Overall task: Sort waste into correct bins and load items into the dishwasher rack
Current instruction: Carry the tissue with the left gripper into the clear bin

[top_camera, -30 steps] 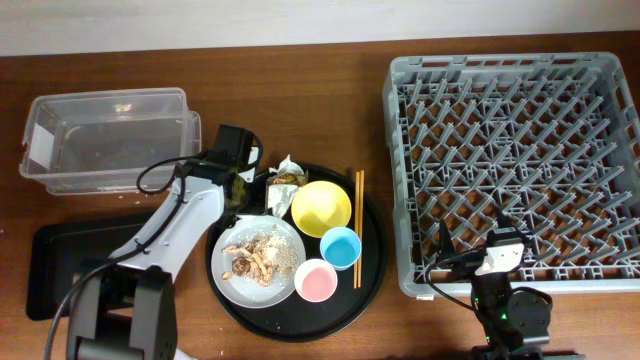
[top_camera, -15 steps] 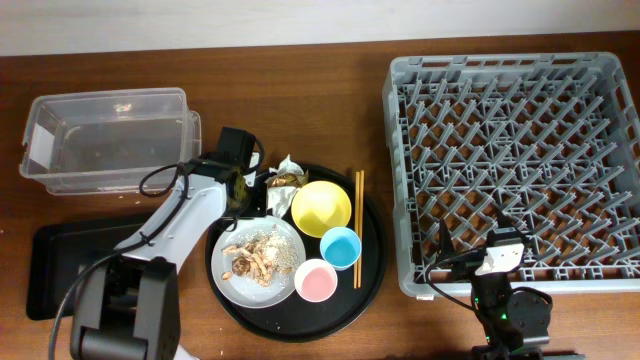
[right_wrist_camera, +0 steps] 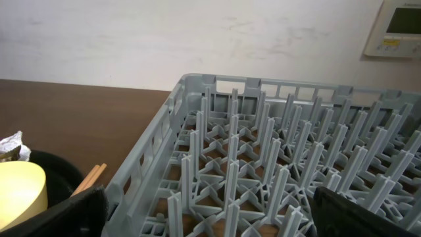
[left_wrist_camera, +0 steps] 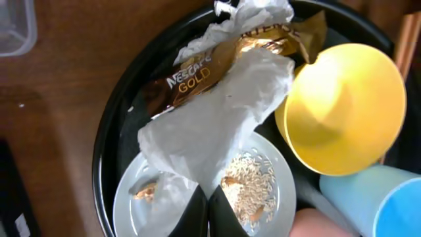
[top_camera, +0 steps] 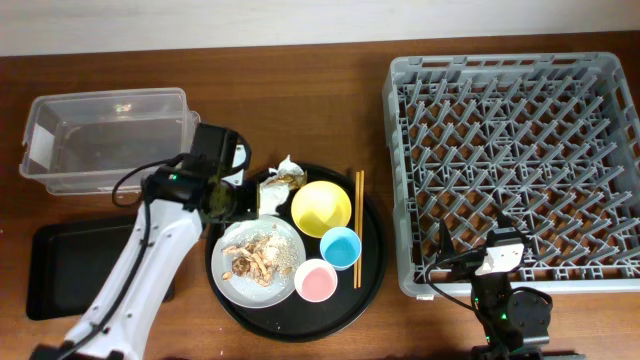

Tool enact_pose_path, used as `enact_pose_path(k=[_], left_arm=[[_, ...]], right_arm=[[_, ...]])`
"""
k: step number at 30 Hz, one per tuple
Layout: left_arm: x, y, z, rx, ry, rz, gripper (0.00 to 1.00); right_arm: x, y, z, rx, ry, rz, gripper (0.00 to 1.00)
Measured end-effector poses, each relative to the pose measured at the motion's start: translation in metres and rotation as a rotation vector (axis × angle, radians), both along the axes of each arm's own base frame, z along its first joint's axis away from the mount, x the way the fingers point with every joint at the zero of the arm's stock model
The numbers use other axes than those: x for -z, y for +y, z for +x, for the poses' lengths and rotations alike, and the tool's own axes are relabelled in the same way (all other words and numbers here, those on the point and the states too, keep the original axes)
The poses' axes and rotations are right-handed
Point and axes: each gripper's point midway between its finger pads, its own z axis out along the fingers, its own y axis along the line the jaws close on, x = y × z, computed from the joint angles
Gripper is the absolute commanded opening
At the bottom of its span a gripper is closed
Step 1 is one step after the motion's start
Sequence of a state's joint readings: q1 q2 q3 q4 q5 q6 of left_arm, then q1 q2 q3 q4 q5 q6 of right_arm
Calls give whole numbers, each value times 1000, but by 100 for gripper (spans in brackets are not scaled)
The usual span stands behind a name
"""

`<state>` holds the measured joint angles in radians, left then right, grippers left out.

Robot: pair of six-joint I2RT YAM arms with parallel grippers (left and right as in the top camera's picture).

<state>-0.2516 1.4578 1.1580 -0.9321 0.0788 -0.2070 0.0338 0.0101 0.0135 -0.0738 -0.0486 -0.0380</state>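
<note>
gold wrapper (left_wrist_camera: 217, 62) lettered "nescafe gold", white tissue (left_wrist_camera: 220, 125) clamped by left gripper (left_wrist_camera: 208, 212), scraps (left_wrist_camera: 247, 187) held on plate (left_wrist_camera: 131, 205), right gripper (right_wrist_camera: 210, 207) jaws parted

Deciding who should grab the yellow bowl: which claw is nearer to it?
Left. The left claw hangs just left of the yellow bowl, pinching white tissue; the right claw sits open at the near edge of the rack, far to the bowl's right.

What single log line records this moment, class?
left gripper: shut on tissue paper | right gripper: open | dishwasher rack: empty
</note>
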Motion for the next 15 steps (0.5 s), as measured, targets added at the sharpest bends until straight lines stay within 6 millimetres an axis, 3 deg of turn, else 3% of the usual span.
enact_pose_path(k=[7, 10, 11, 13, 15], left_arm=[[-26, -1, 4, -42, -93, -42, 1], [-68, -6, 25, -53, -290, -103, 1], [-96, -6, 37, -65, -414, -123, 1], [-132, 8, 48, -135, -569, -99, 1], [-148, 29, 58, -257, -652, -44, 1]], right_arm=[[0, 0, 0, 0, 0, 0, 99], [0, 0, 0, 0, 0, 0, 99], [0, 0, 0, 0, 0, 0, 99], [0, 0, 0, 0, 0, 0, 99], [0, 0, 0, 0, 0, 0, 99]])
